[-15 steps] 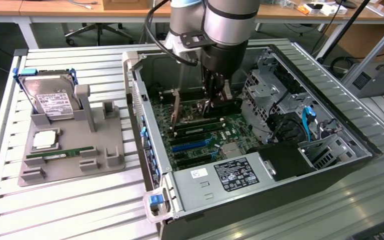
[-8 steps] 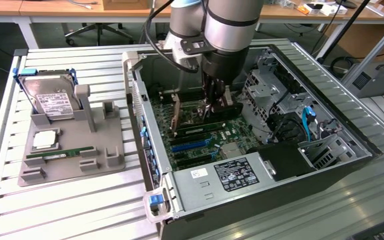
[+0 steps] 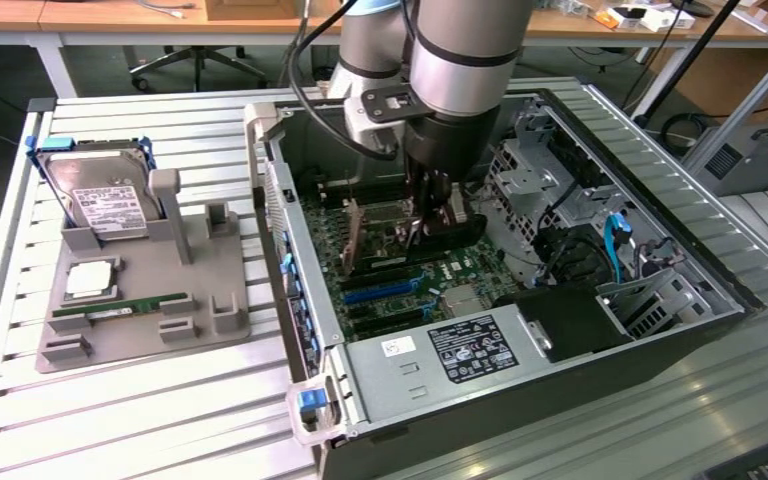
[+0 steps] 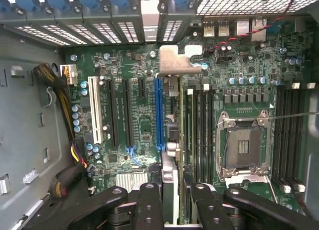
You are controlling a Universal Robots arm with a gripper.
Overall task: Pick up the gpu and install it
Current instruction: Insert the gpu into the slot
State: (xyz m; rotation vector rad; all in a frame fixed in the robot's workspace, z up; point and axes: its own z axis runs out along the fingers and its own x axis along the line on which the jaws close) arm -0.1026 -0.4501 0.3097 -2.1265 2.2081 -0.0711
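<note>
- The open computer case (image 3: 584, 330) lay on the slatted table (image 3: 157, 420), its motherboard (image 3: 424, 270) exposed.
- The robot arm (image 3: 458, 60) reached down into the case from above, over the board's middle.
- A grey fixture tray (image 3: 157, 270) sat on the table at the exterior view's left, well apart from the case; it carried a hard drive (image 3: 101, 205) standing on edge and a RAM stick (image 3: 124, 308) lying flat.
- The gpu (image 4: 172, 135) stood edge-on between the fingers, upright above the board; its silver bracket (image 4: 177, 60) pointed toward the case's rear slot openings, and the card ran just beside the blue slot (image 4: 158, 113).
- The gripper (image 4: 175, 190) had its jaws clamped on the gpu, one black finger (image 4: 149, 200) on each side.
- The empty CPU socket (image 4: 245, 145) lay near the card.
</note>
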